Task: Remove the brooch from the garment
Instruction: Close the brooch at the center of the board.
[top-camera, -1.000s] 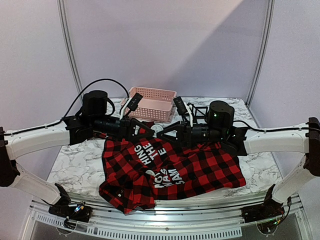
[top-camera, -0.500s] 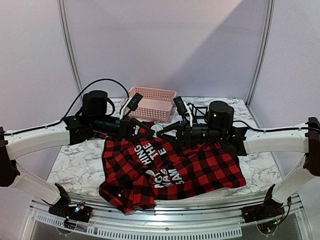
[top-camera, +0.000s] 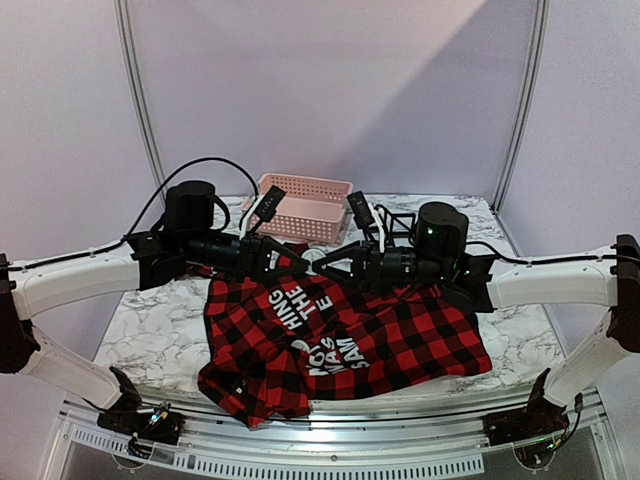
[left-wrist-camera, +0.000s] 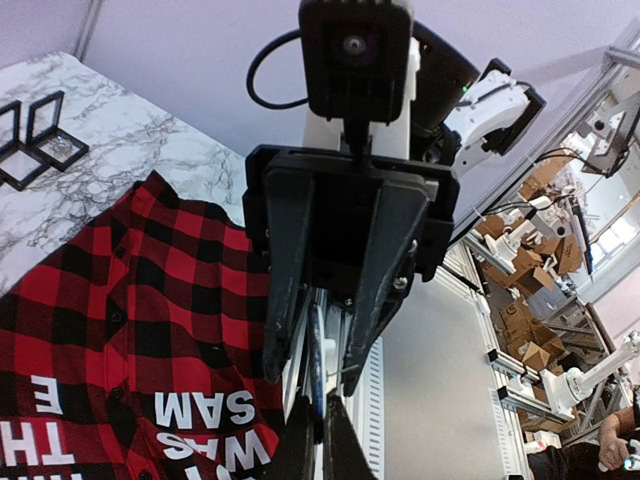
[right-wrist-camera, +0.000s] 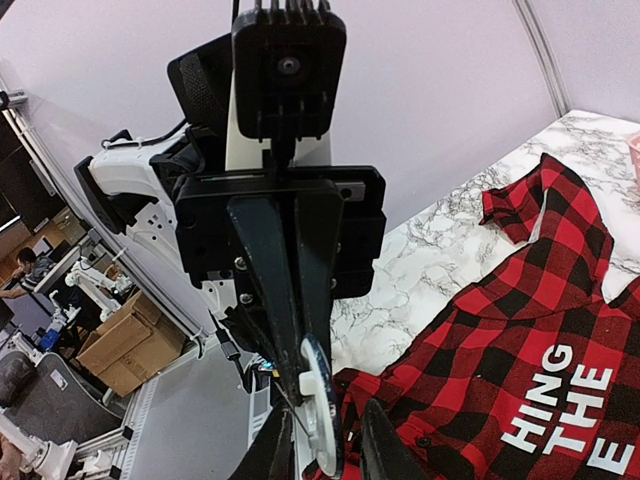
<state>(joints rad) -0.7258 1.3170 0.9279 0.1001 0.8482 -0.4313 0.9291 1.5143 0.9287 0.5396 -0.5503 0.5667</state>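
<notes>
Left gripper (left-wrist-camera: 320, 452) is pinching the thin pale brooch (left-wrist-camera: 316, 345) edge-on, right gripper (left-wrist-camera: 316, 378) is straddling it, jaws apart, and the red-and-black plaid flannel garment (left-wrist-camera: 120, 300) is lying on the white marbled table (left-wrist-camera: 150, 130).

White marble-look table (top-camera: 520, 340); plain lilac wall panels (top-camera: 330, 90) behind, w/ grey metal uprights (top-camera: 146, 110) at corners. Cardboard boxes (right-wrist-camera: 110, 350) beyond table's near edge.

The garment (top-camera: 400, 340) was red-and-black buffalo plaid, its block lettering white. Beneath it the desk (top-camera: 150, 325) was white marble veined with grey. At 12 o'clock the basket (top-camera: 312, 208) was pale pink; at 1 o'clock the open frames (top-camera: 398, 222) were black. The walls (top-camera: 330, 90) were lilac.
</notes>
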